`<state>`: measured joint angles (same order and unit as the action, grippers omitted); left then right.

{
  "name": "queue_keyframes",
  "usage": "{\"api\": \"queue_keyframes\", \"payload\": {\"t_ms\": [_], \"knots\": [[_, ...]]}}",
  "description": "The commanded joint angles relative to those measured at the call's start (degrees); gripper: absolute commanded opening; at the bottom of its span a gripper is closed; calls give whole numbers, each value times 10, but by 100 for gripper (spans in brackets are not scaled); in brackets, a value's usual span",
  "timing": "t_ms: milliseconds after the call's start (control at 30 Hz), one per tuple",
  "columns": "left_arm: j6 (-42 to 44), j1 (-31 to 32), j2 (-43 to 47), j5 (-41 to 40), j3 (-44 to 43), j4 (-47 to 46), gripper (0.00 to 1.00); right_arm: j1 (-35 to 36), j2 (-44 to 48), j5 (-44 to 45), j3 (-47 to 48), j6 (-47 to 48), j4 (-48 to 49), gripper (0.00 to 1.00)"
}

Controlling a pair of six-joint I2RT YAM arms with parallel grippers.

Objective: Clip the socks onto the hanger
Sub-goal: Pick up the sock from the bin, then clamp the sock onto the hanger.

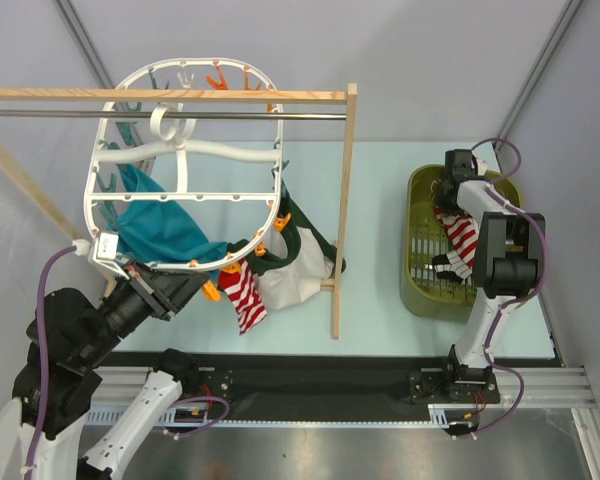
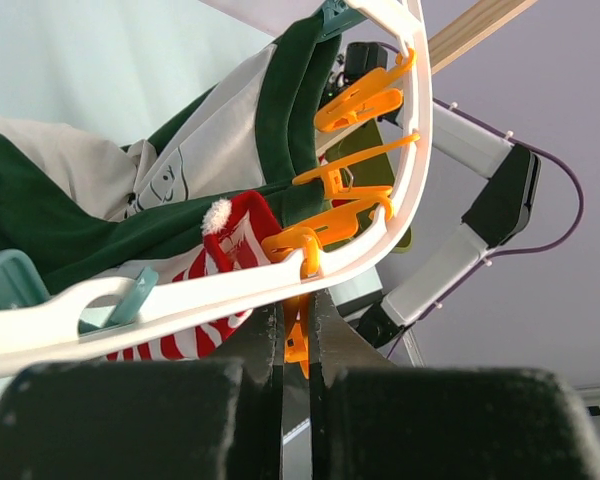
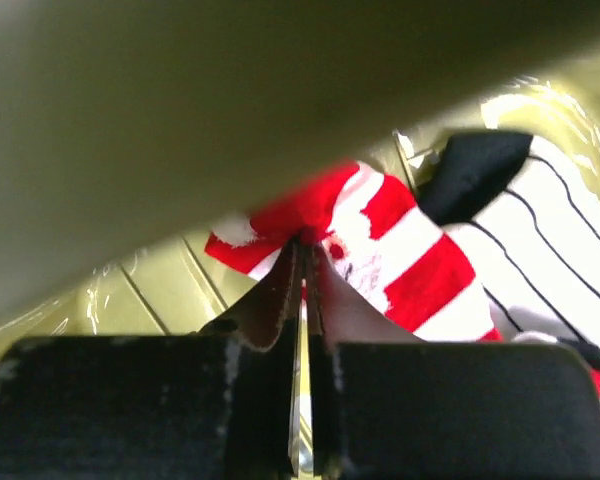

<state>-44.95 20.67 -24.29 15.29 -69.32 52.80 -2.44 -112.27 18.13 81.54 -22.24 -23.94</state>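
Note:
The white oval hanger [image 1: 105,170] hangs from the rack's rod, and its near rim shows in the left wrist view [image 2: 180,300]. My left gripper [image 1: 202,283] is shut on an orange clip [image 2: 298,340] under that rim. A red-and-white sock [image 1: 245,297] hangs beside the clip and also shows in the left wrist view [image 2: 235,232]. My right gripper [image 1: 444,197] is down in the olive basket [image 1: 417,290], shut on the edge of another red-and-white sock [image 3: 380,240]. A white sock with thin black stripes and a black toe [image 3: 555,235] lies next to it.
A teal cloth [image 1: 160,225] and a dark green-and-white garment [image 1: 300,265] hang from the hanger. The wooden rack's upright post [image 1: 342,210] stands between the hanger and the basket. Several more orange clips [image 2: 355,100] line the hanger rim.

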Motion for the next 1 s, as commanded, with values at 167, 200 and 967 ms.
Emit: {"api": "queue_keyframes", "payload": {"t_ms": [167, 200, 967], "knots": [[-8, 3, -3, -7, -6, -14, 0, 23, 122, 19, -21, 19, -26, 0], [-8, 3, -2, -5, -5, -14, 0, 41, 142, 21, -25, 19, -34, 0], [-16, 2, -3, 3, -19, -22, 0, 343, 712, -396, -95, 18, -288, 0]]}}
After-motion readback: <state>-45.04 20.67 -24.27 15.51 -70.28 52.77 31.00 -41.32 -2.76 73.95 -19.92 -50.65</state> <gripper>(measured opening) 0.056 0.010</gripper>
